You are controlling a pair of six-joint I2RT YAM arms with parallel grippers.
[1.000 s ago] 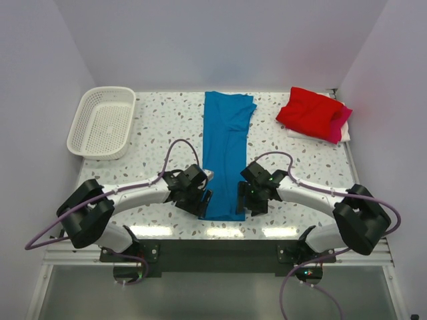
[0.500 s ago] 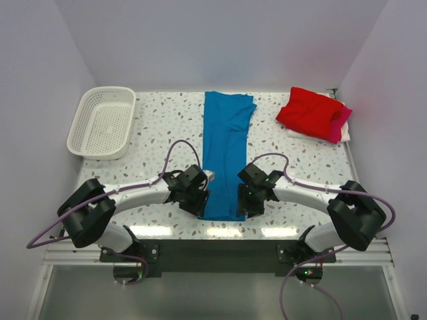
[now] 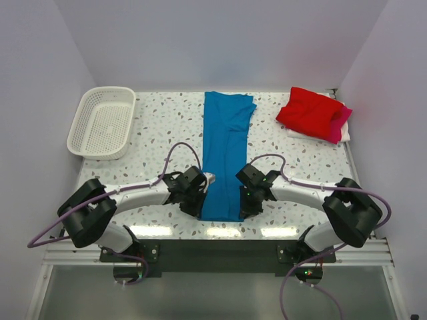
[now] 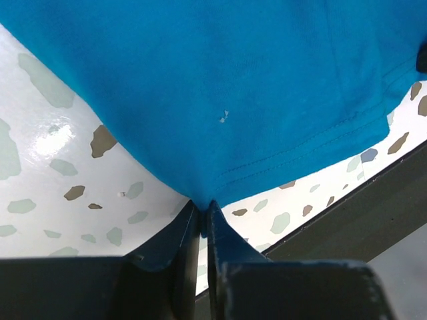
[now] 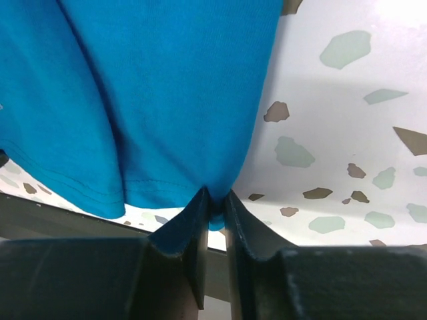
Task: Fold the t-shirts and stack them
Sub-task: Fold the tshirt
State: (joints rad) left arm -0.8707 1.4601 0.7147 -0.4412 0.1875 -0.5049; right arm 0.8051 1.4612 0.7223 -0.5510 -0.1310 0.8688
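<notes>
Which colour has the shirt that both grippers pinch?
Bright blue; the long folded cloth t-shirt shows best in the top external view.

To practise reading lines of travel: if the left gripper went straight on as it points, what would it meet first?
The blue shirt: the left gripper is shut on its edge, with more cloth straight ahead. Past it probably the right gripper; depth is unclear.

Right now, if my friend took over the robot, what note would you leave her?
Left gripper: shut on the near left corner of the blue shirt.
Right gripper: shut on its near right corner.
Blue shirt lies in a long strip mid-table; red shirt sits folded on the pink shirt, far right.
Done: two stacked.
Left: fold the blue one shorter, add it to the stack.
</notes>
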